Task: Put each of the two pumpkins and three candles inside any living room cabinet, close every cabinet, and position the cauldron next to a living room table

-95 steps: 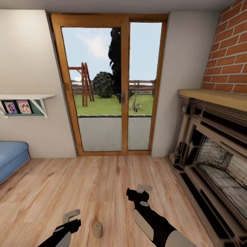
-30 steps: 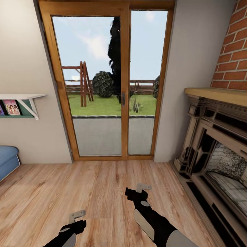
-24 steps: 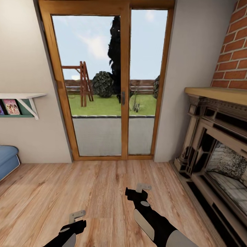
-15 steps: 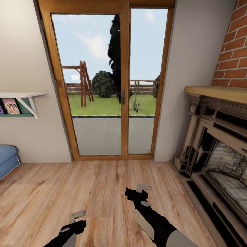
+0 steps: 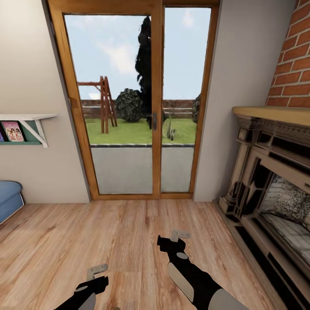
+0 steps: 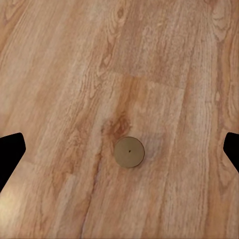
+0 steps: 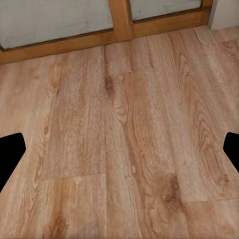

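Unmarked candle (image 6: 129, 152) upright on floor (image 6: 164, 59); no legible writing

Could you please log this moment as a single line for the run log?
left tool: open above candle standing on wood floor | right tool: open, empty, over floor | ahead: glass door, fireplace

Both arms matte black w/ light grey-beige oval panels. Right gripper (image 5: 180, 235): pale grey flat fingers on black wrist block, small grey round cap behind. Left gripper (image 5: 96, 271): same grey fingers, black body. Wrist views: black finger tips (image 6: 10, 149) at frame edges.
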Motion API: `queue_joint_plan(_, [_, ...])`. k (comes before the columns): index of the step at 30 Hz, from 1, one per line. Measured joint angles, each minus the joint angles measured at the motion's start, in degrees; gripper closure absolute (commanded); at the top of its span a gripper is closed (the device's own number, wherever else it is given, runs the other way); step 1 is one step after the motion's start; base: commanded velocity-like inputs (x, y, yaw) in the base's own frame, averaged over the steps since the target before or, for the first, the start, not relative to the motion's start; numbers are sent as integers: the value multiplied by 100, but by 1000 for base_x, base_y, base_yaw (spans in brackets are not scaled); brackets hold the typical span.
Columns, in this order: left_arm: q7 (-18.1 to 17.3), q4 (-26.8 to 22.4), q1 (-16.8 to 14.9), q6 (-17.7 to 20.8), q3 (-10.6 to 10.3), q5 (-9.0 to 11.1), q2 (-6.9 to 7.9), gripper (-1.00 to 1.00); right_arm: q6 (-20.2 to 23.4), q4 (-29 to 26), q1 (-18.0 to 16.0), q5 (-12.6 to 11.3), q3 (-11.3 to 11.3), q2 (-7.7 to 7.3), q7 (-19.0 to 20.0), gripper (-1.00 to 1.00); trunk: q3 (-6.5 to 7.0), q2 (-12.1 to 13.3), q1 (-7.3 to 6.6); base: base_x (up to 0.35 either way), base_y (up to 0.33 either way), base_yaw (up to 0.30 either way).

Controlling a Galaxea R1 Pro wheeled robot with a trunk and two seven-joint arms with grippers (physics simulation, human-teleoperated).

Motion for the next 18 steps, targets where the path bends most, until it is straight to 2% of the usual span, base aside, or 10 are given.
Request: queue_joint_plan(18, [0, 1, 0, 0, 0, -1, 0, -100, 2, 0, 0, 0, 0, 0, 0, -100, -323, -722, 396, 0, 0, 0])
